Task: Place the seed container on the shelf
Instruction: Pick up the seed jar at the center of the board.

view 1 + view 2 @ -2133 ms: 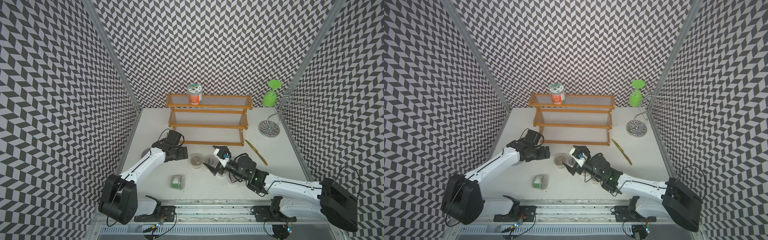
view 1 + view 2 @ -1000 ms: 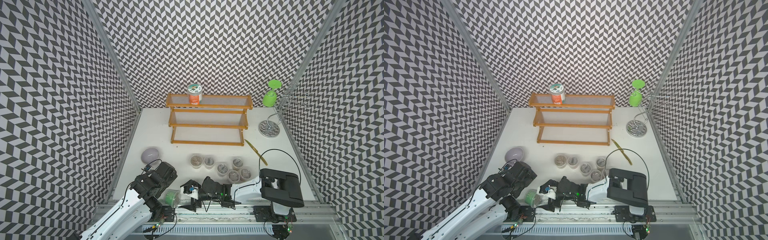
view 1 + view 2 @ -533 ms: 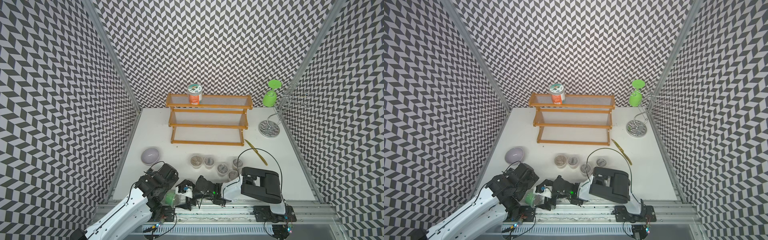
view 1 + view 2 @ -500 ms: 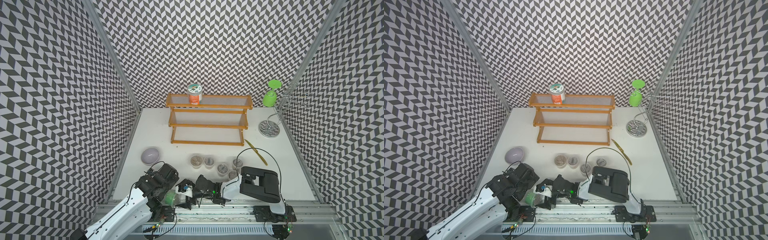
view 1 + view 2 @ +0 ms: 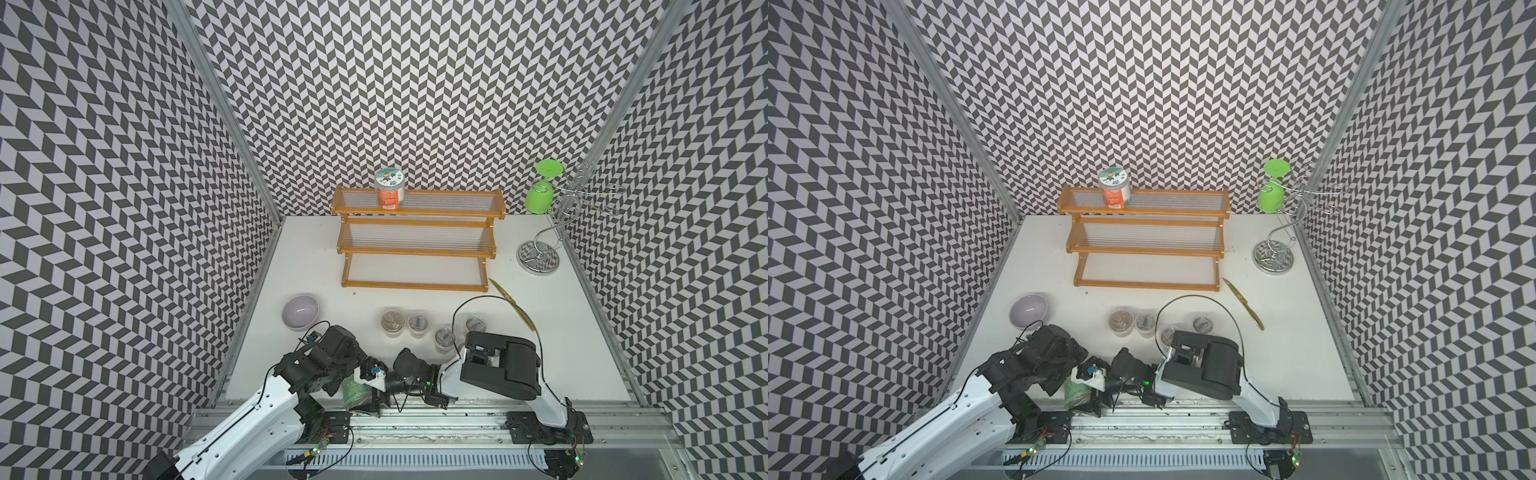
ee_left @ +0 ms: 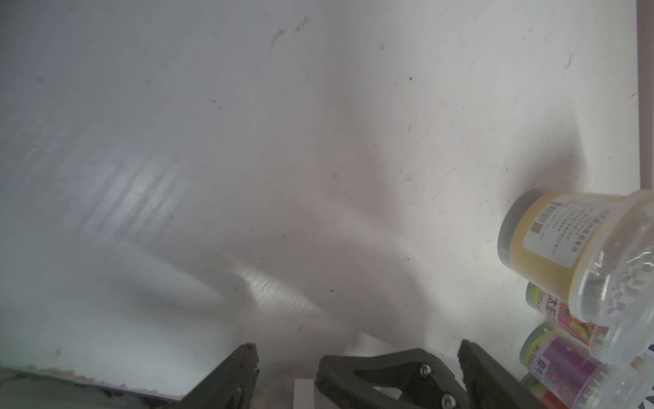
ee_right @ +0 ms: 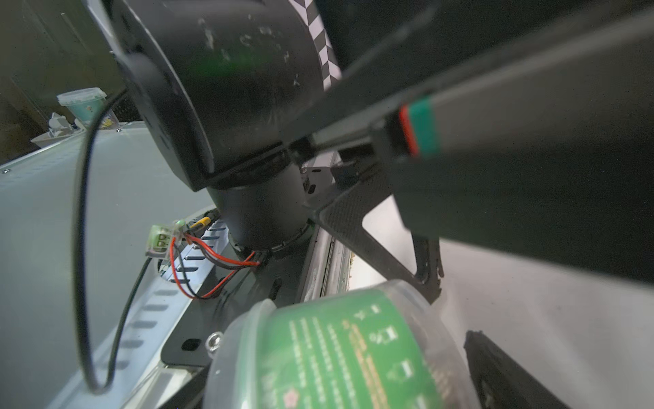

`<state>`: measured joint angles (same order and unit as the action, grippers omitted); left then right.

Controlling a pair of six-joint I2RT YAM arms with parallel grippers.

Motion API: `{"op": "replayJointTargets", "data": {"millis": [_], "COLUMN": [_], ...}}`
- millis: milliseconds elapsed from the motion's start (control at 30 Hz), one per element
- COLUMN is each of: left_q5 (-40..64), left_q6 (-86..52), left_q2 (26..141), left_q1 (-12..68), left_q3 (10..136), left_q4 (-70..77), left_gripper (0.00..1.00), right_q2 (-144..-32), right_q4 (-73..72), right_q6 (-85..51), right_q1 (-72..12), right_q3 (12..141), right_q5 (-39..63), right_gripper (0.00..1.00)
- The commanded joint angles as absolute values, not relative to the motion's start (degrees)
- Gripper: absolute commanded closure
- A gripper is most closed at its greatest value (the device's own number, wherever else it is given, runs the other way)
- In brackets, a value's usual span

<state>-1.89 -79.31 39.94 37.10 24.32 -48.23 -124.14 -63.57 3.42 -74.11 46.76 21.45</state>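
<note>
Table point(image 5: 311, 257): white, and I look at it from the 6 o'clock side.
Walls point(image 5: 124, 208): black and white zigzags all around.
Orange jar point(image 5: 389, 193): stands up straight, far back at 12 o'clock.
Bowl point(image 5: 300, 311): light purple, open side up, at 9 o'clock.
Little jars point(image 5: 393, 323): I see four, in a loose row near the middle.
Knife point(image 5: 512, 305): gold, lying flat at 3 o'clock.
Wire stand point(image 5: 538, 257): shiny, at 2 o'clock.
Green cup point(image 5: 540, 198): hangs upside down on the wire stand.

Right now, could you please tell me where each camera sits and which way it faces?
Top views: high over the near edge, facing the shelf; left arm and right arm show.
Left wrist: on the left arm, low over the table; left pincer shows.
Right wrist: on the right arm, facing the green container and left arm's base; own parts unclear.
Shared: both top views and right wrist show that container.
</note>
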Motion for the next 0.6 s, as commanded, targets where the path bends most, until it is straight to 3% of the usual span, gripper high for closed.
{"op": "replayJointTargets", "data": {"millis": [0,200,300,433,533,567], "left_q5": [0.3,-1.5,-4.6,-7.9,-11.0,-12.1], "left_q6": [-76.3,-76.3,-77.6,-77.8,-76.6,-75.9], "left_q2": [41.2,41.9,41.1,39.7,39.3,39.4], "left_q1": [37.4,37.3,37.1,36.2,35.4,35.0], "left_q3": [23.4,24.3,25.3,27.2,30.0,31.3], "left_q4": [-43.5,-44.7,-47.4,-50.3,-52.6,-53.4], "left_gripper": [0.08,0.08,0.05,0.04,0.03,0.03], "right_q2": [-125.3,-125.3,-124.4,-122.2,-119.2,-117.8], "right_q4": [-67.3,-65.6,-64.6,-62.0,-59.4,-57.4], "right_q6": [3.6,4.1,3.7,3.6,3.5,3.5], "right_q1": [-74.1,-74.0,-74.0,-73.9,-73.8,-73.7], "right_q3": [46.8,45.3,44.7,44.3,43.8,43.8], "right_q5": [22.3,23.8,24.3,23.4,23.2,23.4], "right_gripper": [0.08,0.22,0.35,0.39,0.55,0.55]}}
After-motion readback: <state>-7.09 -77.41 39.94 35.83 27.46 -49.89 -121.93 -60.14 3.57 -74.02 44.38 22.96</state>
